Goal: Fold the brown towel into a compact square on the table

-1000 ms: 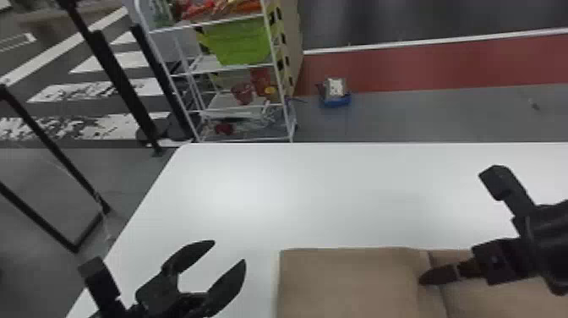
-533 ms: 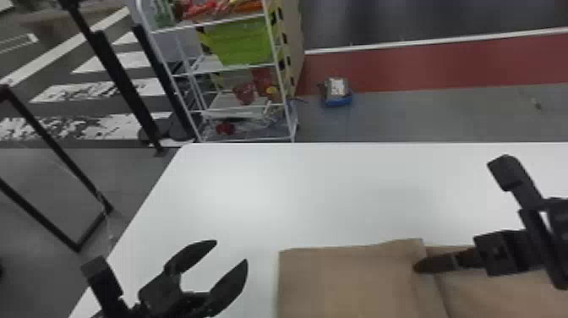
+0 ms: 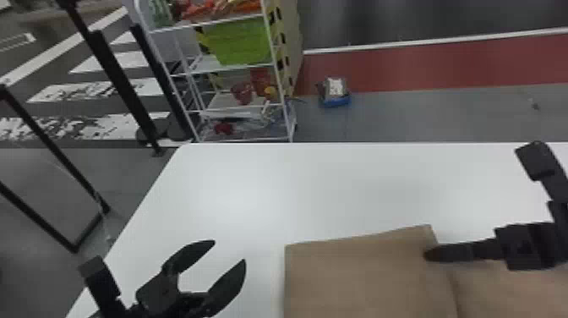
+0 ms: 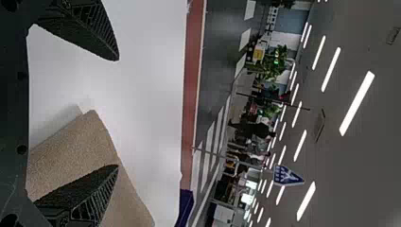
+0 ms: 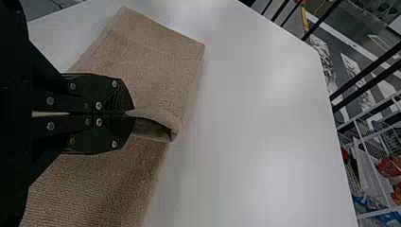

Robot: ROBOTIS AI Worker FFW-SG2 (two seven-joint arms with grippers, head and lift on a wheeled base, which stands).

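Two flat black fingers of the right gripper [image 5: 131, 113] pinch shut on a raised edge midway along the brown cloth towel [image 3: 363, 275], which runs left-to-right on the white table [image 3: 236, 203]. Farther off, beyond its left end, the left gripper [image 3: 229, 251] gapes empty.

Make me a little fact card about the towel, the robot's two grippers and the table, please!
towel: brown, a long strip on the table, with a bit pinched up in a fold
right gripper: on the towel, jaws shut on the raised fold
left gripper: beyond the towel's left end, jaws open, holding nothing
table: white
behind the table: a white rack with a green bin
compact square: not yet
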